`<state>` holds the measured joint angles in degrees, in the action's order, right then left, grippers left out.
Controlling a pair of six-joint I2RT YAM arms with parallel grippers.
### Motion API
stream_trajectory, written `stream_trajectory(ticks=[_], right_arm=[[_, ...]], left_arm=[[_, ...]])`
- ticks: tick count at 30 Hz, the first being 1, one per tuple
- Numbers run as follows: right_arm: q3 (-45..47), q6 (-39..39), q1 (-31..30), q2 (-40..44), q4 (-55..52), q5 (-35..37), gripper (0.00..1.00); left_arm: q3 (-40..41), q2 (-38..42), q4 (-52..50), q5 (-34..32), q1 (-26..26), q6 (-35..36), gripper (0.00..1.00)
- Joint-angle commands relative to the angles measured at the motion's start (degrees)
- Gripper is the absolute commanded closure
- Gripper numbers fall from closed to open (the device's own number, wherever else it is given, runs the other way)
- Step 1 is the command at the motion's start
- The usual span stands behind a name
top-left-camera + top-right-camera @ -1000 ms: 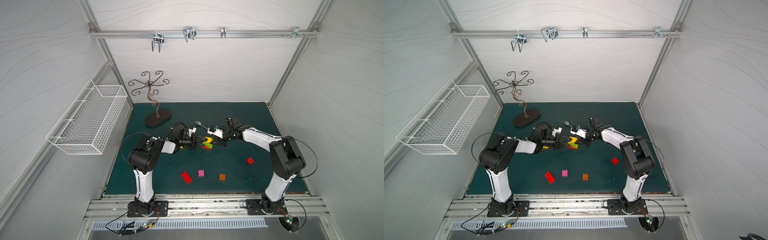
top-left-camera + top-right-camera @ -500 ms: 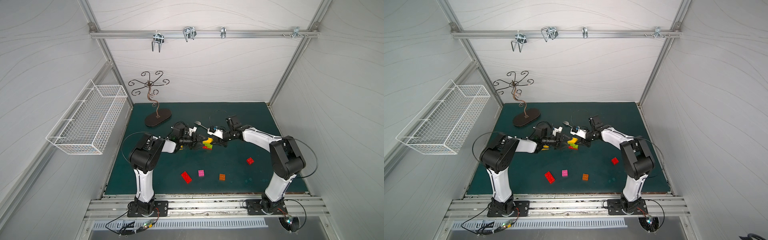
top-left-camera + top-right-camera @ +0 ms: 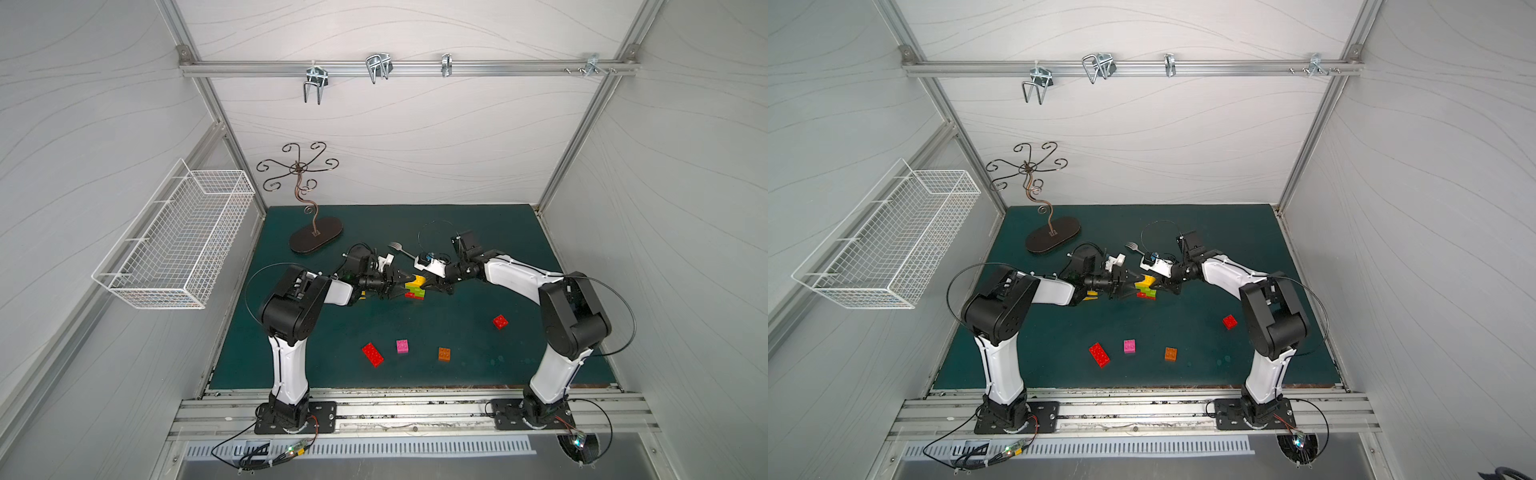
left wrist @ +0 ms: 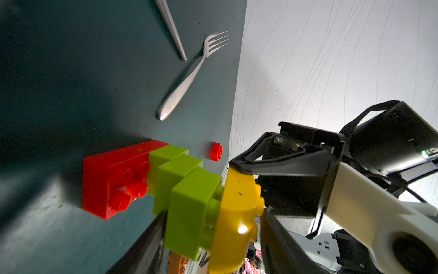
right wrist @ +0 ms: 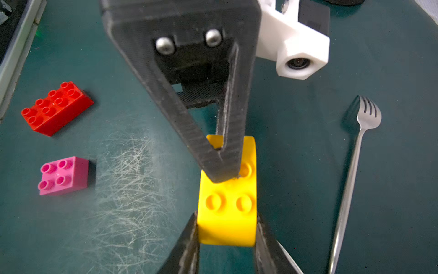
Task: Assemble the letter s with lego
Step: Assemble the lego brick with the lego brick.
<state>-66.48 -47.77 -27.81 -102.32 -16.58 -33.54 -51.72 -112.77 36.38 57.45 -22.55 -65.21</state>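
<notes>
Stack: we are seeing the lego stack sitting mid-mat on the green mat, with a gripper on each side.
Layers: the red base brick is lying on the mat. The lime green bricks are stepping up from it, and the yellow rounded brick is sitting on top, studs up.
Right gripper: the right gripper is clamping the yellow rounded brick, one finger pressing each side.
Left gripper: the left gripper is reaching in from the opposite side, turned so one finger is above the other. Its fingers are standing apart with the top of the stack between them. The upper fingertip is touching the studded top of the yellow rounded brick. We cannot tell whether it is squeezing.
Loose bricks: the long red brick, pink brick and orange brick are lying in a row toward the front edge, well apart from the stack. The small red brick is lying nearer the right arm.
Extra yellow: a second yellow brick is peeking out under the left arm, mostly hidden.
Cutlery: the fork is lying on the mat near the stack. A second metal handle is lying beside it, not touching.
</notes>
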Motion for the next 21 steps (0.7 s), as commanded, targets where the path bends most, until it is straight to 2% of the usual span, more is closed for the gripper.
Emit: stream_trajectory(ticks=[1,13,21], right_arm=[[-0.4,0.9,-1.1,-0.2,-5.0,1.5,0.82],[-1.6,-0.9,-1.2,0.0,-6.8,2.9,0.82],[-0.8,-0.9,-1.0,-0.7,-6.4,2.7,0.82]], left_arm=[[-2.2,-1.0,2.5,0.8,-0.3,-0.3,0.40],[-2.3,-1.0,2.3,0.9,-0.3,-0.4,0.47],[-2.2,-1.2,2.4,0.8,-0.3,-0.4,0.43]])
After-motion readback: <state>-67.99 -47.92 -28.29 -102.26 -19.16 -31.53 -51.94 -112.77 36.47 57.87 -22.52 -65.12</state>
